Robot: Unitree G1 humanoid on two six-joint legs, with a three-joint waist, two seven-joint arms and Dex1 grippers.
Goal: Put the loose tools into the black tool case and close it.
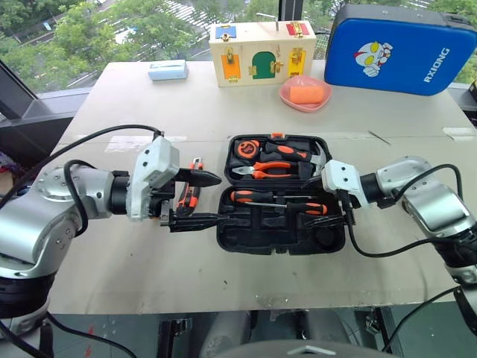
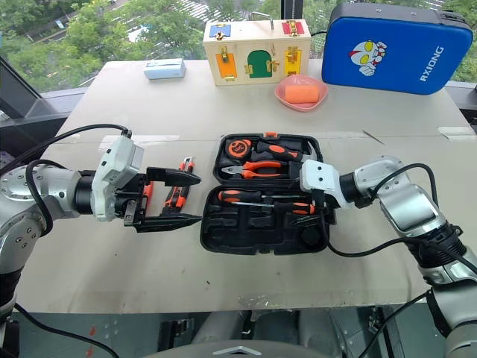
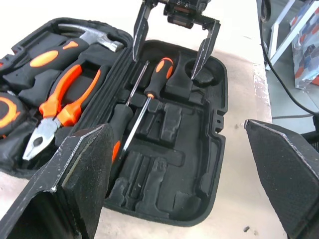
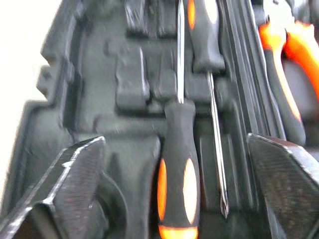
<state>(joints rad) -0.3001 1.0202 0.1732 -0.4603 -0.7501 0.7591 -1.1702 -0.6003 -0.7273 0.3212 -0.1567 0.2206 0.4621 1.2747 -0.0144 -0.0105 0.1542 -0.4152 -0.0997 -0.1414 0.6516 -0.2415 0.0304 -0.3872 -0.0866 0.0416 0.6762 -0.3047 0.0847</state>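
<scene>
pale table (image 1: 246, 276) by a window holds the open black tool case (image 1: 246, 237); both grippers' jaws gape wide, empty.

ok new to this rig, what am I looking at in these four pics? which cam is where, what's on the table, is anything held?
It's a humanoid robot with two arms, each ending in a two-finger gripper. Two pictures come from its head camera, looking down over the table. The other two come from wrist cameras, looking along each gripper's fingers.

On the table lies an open black case. Its far half holds a hammer, pliers and a tape measure; its near half holds two screwdrivers. A utility knife lies beside the case. Further back: a blue case, a wooden latch box, a pink dish.

Nothing is held. The left gripper is open beside the case, the right gripper open over the screwdrivers.
</scene>
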